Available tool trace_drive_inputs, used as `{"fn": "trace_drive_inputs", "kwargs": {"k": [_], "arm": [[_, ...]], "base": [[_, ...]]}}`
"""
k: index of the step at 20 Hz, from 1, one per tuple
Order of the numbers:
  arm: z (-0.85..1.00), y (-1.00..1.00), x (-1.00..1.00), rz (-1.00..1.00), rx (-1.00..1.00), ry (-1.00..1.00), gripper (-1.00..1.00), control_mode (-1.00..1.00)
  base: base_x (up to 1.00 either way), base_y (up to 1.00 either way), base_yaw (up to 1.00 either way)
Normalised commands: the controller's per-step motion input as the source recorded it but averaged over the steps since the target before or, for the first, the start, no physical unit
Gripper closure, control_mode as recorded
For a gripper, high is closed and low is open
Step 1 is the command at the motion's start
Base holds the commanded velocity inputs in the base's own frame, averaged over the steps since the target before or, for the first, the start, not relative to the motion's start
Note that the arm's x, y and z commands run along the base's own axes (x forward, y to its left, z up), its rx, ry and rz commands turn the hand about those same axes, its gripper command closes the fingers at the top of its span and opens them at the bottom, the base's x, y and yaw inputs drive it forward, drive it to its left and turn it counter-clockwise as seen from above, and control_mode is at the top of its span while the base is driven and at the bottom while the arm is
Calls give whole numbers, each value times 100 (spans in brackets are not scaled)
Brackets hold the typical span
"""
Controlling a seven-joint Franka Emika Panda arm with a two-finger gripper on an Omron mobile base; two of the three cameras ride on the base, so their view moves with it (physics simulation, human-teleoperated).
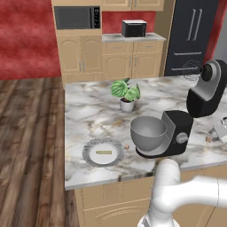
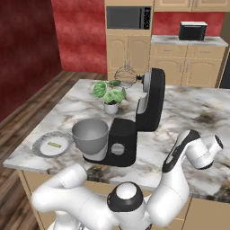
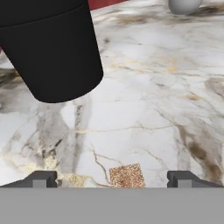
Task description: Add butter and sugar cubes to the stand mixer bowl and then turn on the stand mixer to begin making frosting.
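Marble counter (image 1: 88, 115) — potted plant (image 1: 126, 94) behind bowl (image 1: 148, 131)

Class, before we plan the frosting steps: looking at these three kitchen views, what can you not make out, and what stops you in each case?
- Inside of the stand mixer bowl: both base views look at it from the side; its bottom is hidden by its own wall.
- Sugar cubes: specks in the left base view, too small for detail; the hand view shows one plainly.
- Stand mixer in the hand view: cut off by the top edge.
- Gripper: just the tips show, apart.

A potted plant (image 1: 126, 94) and a scalloped plate (image 1: 90, 150) sit apart on the marble counter (image 1: 88, 111).
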Motion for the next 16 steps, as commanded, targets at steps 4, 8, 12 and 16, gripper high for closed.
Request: {"fn": "trace_drive_inputs", "kwargs": {"k": [4,8,12,16], "arm": [[-23,-5,1,0,0,0,-100,-100],[-12,-5,2,0,0,0,-100,-100],[-1,-2,6,0,0,0,-100,-100],[0,0,9,0,0,0,-100,-100]], "base": [[0,0,0],[0,0,0],[0,0,0],[0,0,0]]}}
